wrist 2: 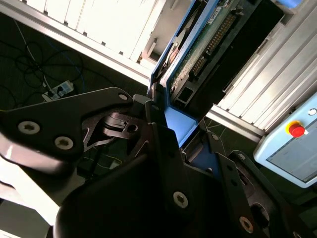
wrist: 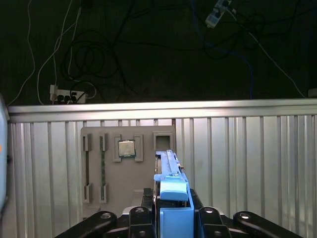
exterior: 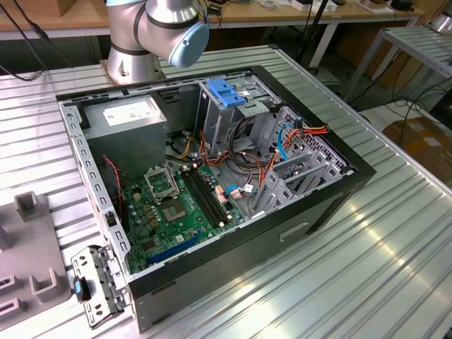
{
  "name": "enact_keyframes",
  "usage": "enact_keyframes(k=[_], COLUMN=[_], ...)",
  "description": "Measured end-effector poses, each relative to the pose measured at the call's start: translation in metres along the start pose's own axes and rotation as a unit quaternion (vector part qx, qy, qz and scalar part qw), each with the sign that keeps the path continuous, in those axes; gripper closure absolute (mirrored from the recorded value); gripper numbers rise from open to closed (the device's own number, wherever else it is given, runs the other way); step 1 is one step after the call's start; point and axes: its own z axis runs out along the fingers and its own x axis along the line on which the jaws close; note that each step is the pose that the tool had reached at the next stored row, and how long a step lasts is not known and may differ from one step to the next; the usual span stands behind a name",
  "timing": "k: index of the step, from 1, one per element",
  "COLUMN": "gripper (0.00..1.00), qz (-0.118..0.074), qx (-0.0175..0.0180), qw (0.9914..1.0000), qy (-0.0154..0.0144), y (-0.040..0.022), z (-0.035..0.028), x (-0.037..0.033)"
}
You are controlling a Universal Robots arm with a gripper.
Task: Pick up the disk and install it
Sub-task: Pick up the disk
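Note:
In both wrist views my gripper [wrist: 173,214] is shut on the disk [wrist: 171,184]. The disk is a flat drive with bright blue side rails, and it stands edge-on between the black fingers [wrist: 213,220]. In the second wrist view the disk [wrist 2: 208,39] shows its green circuit board and connector side, with the blue rail running down into the gripper [wrist 2: 171,136]. The disk hangs above the ribbed metal table [wrist: 237,158], over a grey fixture plate [wrist: 94,198]. In the exterior view the open computer case [exterior: 321,205] lies on the table, with its drive cage [exterior: 282,176] at the exterior view's right.
Inside the case are a grey power supply [exterior: 131,123], a green motherboard [exterior: 176,205], a light-blue latch plate [exterior: 226,90] and orange cables [exterior: 311,131]. The arm's base [exterior: 155,35] stands behind the case. The fixture plate holds a processor chip [wrist: 126,148] and a memory stick [wrist: 102,168]. A pendant with a red button [wrist 2: 296,130] is nearby.

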Motion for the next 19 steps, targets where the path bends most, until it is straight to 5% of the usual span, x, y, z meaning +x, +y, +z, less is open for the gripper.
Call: enact_keyframes(k=[19], gripper=[0.63], qz=[0.000], qx=[-0.0006], qw=[1.00000], qy=[0.0000], y=[-0.0003], z=[-0.0137], x=[0.0001])
